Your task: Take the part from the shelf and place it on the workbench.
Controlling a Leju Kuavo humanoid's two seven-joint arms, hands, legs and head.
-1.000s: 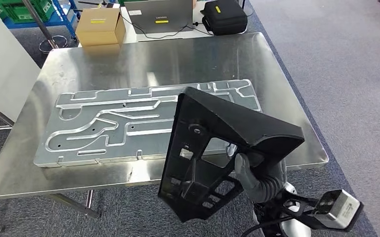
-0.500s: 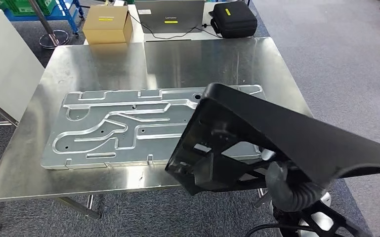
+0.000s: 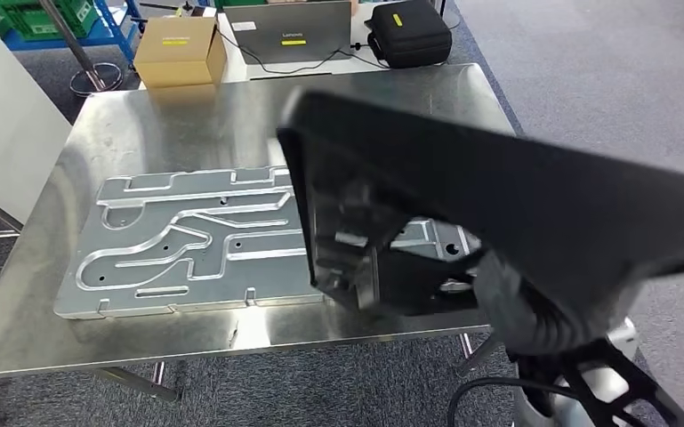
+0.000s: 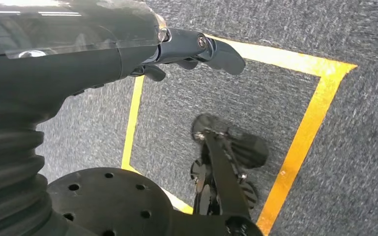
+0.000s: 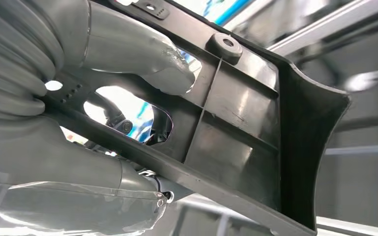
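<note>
In the right wrist view the thick grey thumb (image 5: 142,56) presses flat on a rib of the black plastic part (image 5: 246,128), and the darker fingers (image 5: 115,118) reach through one of its cut-outs, so the right hand (image 5: 78,93) is clamped on the part. In the head view the same hand (image 3: 520,307) sits under the part's wide flange, mostly hidden by it. The part (image 3: 498,205) hangs in the air above the near right area of the steel workbench (image 3: 178,116), apart from its surface, and it is blurred.

Compared with half a second ago, the part stands higher and closer to the camera: its broad black flange now spans from the table's middle to the picture's right edge and covers more of the machined aluminium plate (image 3: 169,240) that lies flat on the bench. A second ago the part was lower, near the bench's front edge, with its ribbed inner face turned towards the camera.

The left hand (image 4: 187,49) hangs over grey carpet crossed by yellow floor tape (image 4: 305,128), its fingers loosely apart and holding nothing.

Behind the bench stand a cardboard box (image 3: 178,49), a laptop (image 3: 295,31) and a black case (image 3: 409,31).
</note>
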